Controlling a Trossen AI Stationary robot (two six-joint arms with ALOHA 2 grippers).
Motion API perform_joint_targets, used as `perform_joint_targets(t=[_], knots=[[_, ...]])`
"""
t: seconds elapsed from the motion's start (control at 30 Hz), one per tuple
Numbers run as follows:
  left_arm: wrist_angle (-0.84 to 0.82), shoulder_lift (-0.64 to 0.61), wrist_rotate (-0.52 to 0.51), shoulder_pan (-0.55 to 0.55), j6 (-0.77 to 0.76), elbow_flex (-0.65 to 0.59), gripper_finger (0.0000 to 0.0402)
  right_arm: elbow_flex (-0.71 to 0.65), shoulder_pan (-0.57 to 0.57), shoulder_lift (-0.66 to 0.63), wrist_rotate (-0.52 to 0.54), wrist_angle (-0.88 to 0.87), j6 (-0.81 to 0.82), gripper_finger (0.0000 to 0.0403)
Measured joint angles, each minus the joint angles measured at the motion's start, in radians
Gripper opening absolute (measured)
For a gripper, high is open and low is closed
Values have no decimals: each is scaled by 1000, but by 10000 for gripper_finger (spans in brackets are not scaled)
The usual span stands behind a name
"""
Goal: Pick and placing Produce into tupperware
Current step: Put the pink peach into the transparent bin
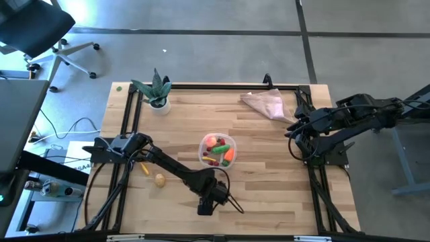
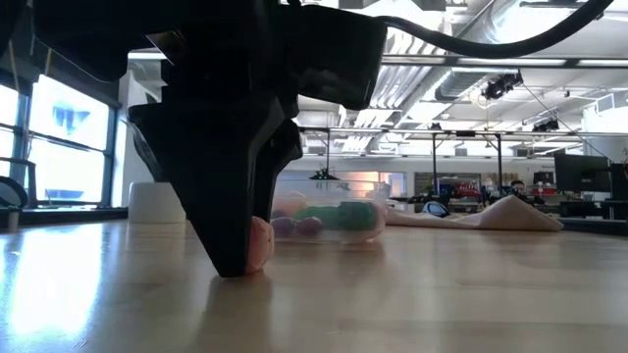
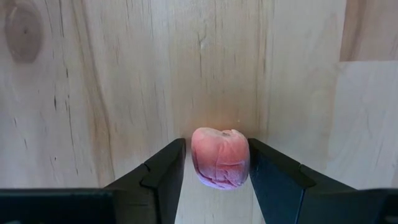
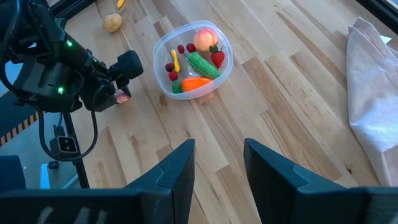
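Now, left claw (image 3: 214, 171): down at bench (image 1: 269, 188) level, pinching the pink-red round toy fruit (image 3: 220, 157) between both fingers.
Tub: round clear plastic tupperware (image 1: 216, 149), already part-filled, lies just beyond, toward the bench's middle.
Right claw (image 4: 217, 165): spread, waiting well apart.

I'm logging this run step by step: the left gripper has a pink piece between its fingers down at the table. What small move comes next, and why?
Probably lift straight up. The left gripper looks shut on the pink piece, both still down at the table. The tupperware sits apart, so the piece needs height to clear its rim. The right gripper waits open at the table's right side.
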Motion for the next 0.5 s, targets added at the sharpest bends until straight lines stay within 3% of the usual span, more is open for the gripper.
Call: perform_joint_targets(t=[0.13,0.5], knots=[[-1,0,0,0,0,0,162,0,0,0,0,0,0,130],[-5,0,20,3,0,0,103,0,0,0,0,0,0,130]])
